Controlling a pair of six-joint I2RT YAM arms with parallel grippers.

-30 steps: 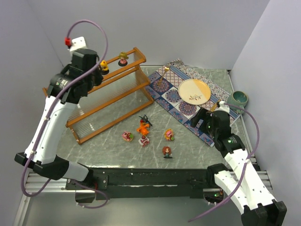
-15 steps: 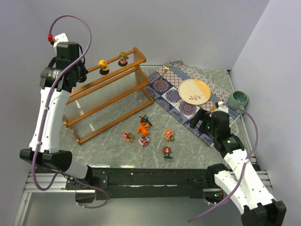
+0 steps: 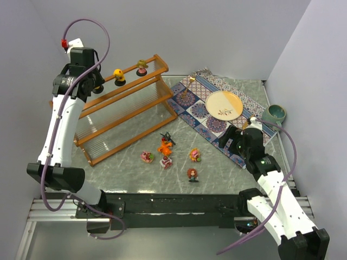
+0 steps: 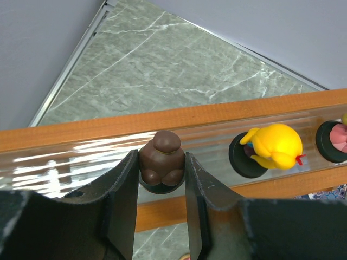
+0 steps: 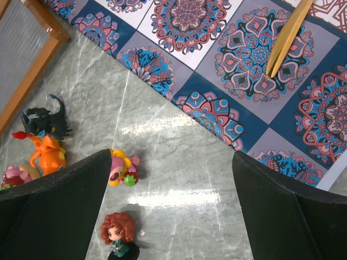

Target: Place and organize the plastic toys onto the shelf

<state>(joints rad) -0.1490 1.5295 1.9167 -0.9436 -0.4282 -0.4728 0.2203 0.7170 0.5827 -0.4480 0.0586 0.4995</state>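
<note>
Grey-green marble surface (image 3: 124, 176) boxed in by plain pale walls. Far left on it, a long three-tier shelf (image 3: 133, 138) with orange-brown rails and clear ribbed panels.

Left end effector (image 4: 160, 162) above the shelf's top tier, towards its left end, fingers (image 4: 122, 184) clamped on a brown figurine (image 4: 162, 151) with a round black base, held upright. Cannot tell whether the base touches the panel. Just right of it on the same tier, a yellow figurine (image 4: 274, 146) on a black base, then a third figurine (image 4: 336, 138), cut off by the frame edge in the left wrist view.

Six more toys loose on the surface near the shelf's right end:
- black spiky one (image 3: 168, 137) just beside an orange one (image 3: 164, 147)
- pink-red flowery one (image 3: 147, 156) to the left
- second flowery one (image 3: 166, 161) just nearer than the orange
- yellow-and-pink one (image 3: 194, 155) to the right
- red-haired doll (image 3: 192, 174) nearest the arms

Right end effector (image 5: 172, 162) hanging above the surface beside the near edge of the patterned blue mat (image 3: 192, 111), jaws spread wide, nothing between them. On the mat, a round cream plate (image 3: 224, 104). Teal mug (image 3: 275, 112) at the far right.
</note>
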